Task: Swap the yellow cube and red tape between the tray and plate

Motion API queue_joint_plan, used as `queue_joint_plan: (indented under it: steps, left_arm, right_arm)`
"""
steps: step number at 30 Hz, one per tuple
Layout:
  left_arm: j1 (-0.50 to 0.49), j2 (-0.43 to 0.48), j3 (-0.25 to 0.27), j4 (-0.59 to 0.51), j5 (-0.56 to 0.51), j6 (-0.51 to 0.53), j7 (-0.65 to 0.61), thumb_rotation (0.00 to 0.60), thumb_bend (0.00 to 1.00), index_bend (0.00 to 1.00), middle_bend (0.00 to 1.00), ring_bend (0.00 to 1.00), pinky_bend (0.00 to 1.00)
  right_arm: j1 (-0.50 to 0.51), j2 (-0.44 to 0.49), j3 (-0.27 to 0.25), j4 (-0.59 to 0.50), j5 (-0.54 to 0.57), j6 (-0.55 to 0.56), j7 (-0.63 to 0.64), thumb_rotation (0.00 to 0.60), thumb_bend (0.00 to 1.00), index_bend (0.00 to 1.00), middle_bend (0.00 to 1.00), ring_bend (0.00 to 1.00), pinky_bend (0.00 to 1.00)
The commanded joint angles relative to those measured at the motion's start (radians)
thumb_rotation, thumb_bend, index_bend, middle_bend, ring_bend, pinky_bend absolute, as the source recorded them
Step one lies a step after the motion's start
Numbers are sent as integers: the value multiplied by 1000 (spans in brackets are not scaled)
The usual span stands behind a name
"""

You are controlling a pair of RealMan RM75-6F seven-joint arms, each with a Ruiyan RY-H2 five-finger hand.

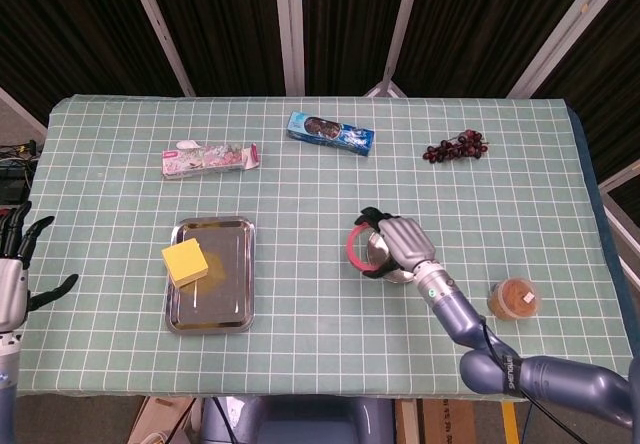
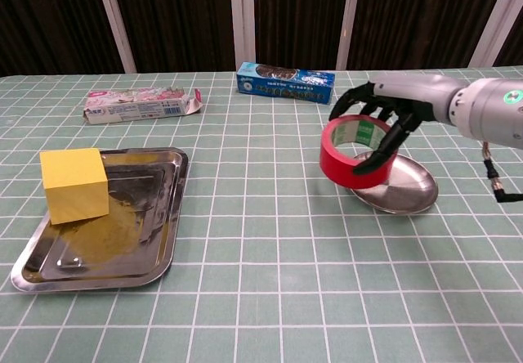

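— Gripping what, the right hand [image 2: 391,116]?
— It holds the red tape [image 2: 353,152] in the air, at the left rim of the plate [image 2: 409,193].
— And the yellow cube [image 2: 74,185]?
— On the tray [image 2: 155,240]. Left hand [image 1: 12,269] hangs with fingers spread, holding nothing.

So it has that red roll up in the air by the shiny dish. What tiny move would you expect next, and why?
Probably a short move right and down, then letting go. The right hand holds the red tape lifted over the near-left rim of the plate, not centred on it, and the plate looks bare.
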Motion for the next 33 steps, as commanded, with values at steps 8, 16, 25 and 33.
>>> queue_joint_plan:
  steps: [8,16,25,33]
  left_arm:
    - [4,-7,-12,7,-4,11,24,600,14,193,0,0,54]
    - [6,-11,-11,6,6,16,39,600,15,193,0,0,54]
    - [8,-11,-11,6,10,13,38,600,15,194,0,0,54]
    - [5,-14,-14,14,6,4,37,600,15,194,0,0,54]
  right_arm:
    - [-43,15,-26,103,-87,-80,139,600,236,308,178,390,542]
    - [-47,-9,-34,191,-142,-117,201,600,236,287,175,274,427]
    - [-39,10,-38,190,-146,-167,215,600,10,40,0,0,123]
    - [-83,55,18,120,-170,-53,266,600,0,0,0,0,41]
